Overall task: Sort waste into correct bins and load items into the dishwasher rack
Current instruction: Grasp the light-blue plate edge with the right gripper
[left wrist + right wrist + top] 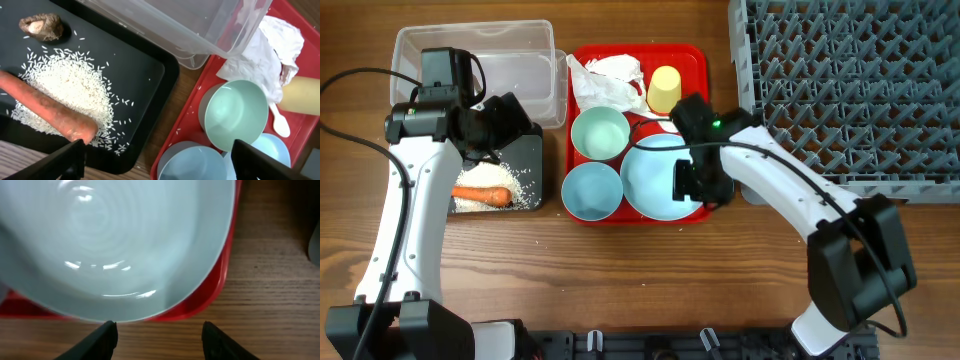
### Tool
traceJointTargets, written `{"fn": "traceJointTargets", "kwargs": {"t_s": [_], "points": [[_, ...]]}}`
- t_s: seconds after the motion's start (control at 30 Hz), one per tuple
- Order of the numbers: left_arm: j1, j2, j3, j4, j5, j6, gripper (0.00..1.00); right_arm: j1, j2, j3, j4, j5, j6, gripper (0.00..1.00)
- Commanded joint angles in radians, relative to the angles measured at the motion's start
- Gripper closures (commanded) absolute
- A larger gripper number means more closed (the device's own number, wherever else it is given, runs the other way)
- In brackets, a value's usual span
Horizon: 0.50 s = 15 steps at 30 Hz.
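Note:
The orange carrot piece (482, 195) (47, 109), white rice (510, 190) (70, 90) and a brown food lump (42, 26) lie in the black bin (535, 150) (145, 65). The clear bin (525, 50) (200, 25) stands behind it. On the red tray (695, 60) (195, 105) are crumpled napkins (605, 80) (260, 55), a yellow cup (664, 88) (302, 95), a white spoon (660, 122) (279, 122), two bowls (600, 132) (592, 190) (235, 115) (192, 162) and the pale blue plate (655, 185) (115, 245). My left gripper (505, 125) (160, 162) is open above the black bin's right edge. My right gripper (705, 185) (159, 337) is open at the plate's right rim.
The grey dishwasher rack (850, 90) fills the back right of the wooden table. The red tray's front edge (200, 302) shows under the plate in the right wrist view, with bare wood beside it.

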Motion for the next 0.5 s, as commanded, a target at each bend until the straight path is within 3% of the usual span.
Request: {"fn": "traceJointTargets", "kwargs": {"t_s": [0.0, 0.17, 0.23, 0.4, 0.43, 0.47], "points": [[-0.002, -0.007, 0.013, 0.001, -0.014, 0.016, 0.07, 0.001, 0.015, -0.099, 0.118, 0.064, 0.071, 0.49], [-0.002, -0.007, 0.013, -0.003, -0.014, 0.016, 0.06, 0.001, 0.016, -0.185, 0.267, 0.066, 0.069, 0.53], [-0.002, -0.007, 0.013, -0.003, -0.014, 0.016, 0.07, 0.001, 0.016, -0.187, 0.278, 0.093, 0.068, 0.67], [-0.002, -0.007, 0.013, -0.004, -0.014, 0.016, 0.06, 0.001, 0.017, -0.253, 0.354, 0.175, 0.07, 0.78], [-0.002, -0.007, 0.013, -0.003, -0.014, 0.016, 0.06, 0.001, 0.017, -0.259, 0.362, 0.203, 0.071, 0.88], [-0.002, -0.007, 0.013, -0.003, -0.014, 0.016, 0.06, 0.001, 0.016, -0.259, 0.364, 0.219, 0.071, 0.91]]}}
